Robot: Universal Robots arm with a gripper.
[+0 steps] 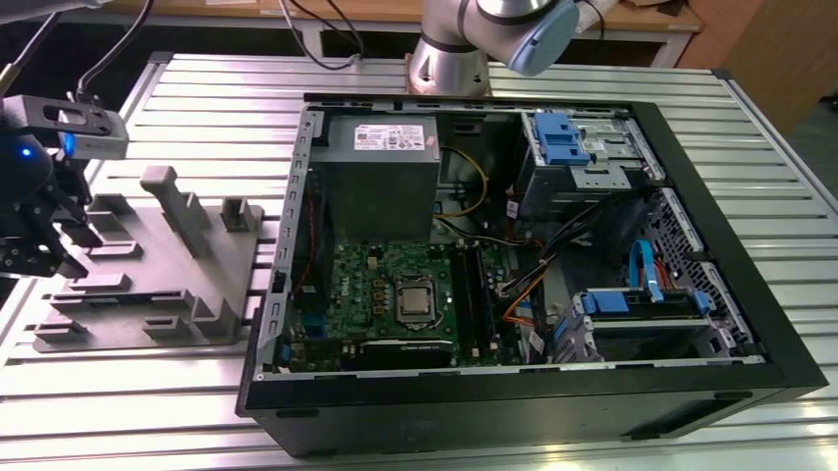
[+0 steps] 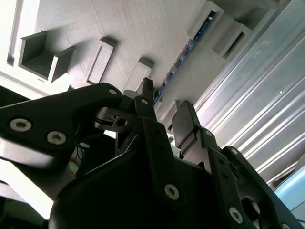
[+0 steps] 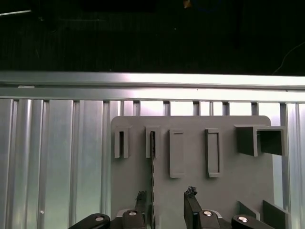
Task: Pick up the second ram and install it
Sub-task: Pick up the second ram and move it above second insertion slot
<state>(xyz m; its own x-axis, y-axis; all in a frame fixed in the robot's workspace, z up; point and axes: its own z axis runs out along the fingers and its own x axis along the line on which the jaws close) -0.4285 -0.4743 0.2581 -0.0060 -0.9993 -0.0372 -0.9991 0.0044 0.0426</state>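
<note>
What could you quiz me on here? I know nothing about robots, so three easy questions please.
1. True or false: the gripper is clamped shut on the second ram.
2. Where is the second ram? A) standing in a slot of the grey holder tray; B) plugged into the green motherboard; C) lying flat on the metal table.
3. Fill in: in the first wrist view, the stick's thin edge runs ____ the gripper's two fingers.

Key: 1 false, the fingers stand apart; 2 A; 3 between.
</note>
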